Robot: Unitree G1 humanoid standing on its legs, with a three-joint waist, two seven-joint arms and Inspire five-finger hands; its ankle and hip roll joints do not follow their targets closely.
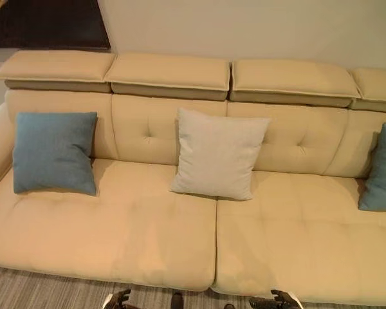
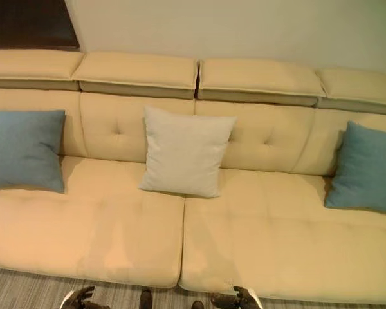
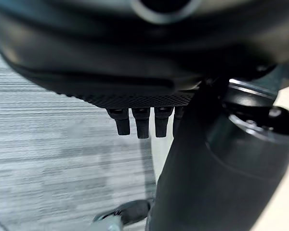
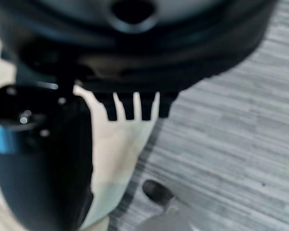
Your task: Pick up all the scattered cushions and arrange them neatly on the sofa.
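- Three cushions stand propped against the backrest of a long cream sofa (image 1: 148, 225): a blue cushion (image 1: 54, 152) at 9 o'clock, a pale grey cushion (image 1: 217, 153) near the centre, and a second blue cushion (image 2: 367, 167) at 3 o'clock, each leaning upright with its lower edge on the seat.
- The cushions sit well apart from one another, and no cushion is seen on the striped grey carpet (image 3: 62, 159) in front of the sofa; on this evidence the arranging looks largely done.
- The left hand (image 1: 119, 299) hangs low at 7 o'clock, in front of the sofa's front edge, and the right hand (image 1: 276, 299) at 5 o'clock; both are clear of the cushions.
- In the wrist views each hand's fingers point straight down toward the carpet, relaxed and holding nothing.
- Judged by their plump, slightly sagging shapes, the cushions are likely light and soft, yielding under pressure and not fragile; woven fabric should give a sure, non-slip hold.
- Any straightening would probably go best by taking a top corner or an upper side edge, where the stuffing compresses enough for fingers and thumb to close on.
- No brand, label or legible writing appears on the cushions or the sofa.
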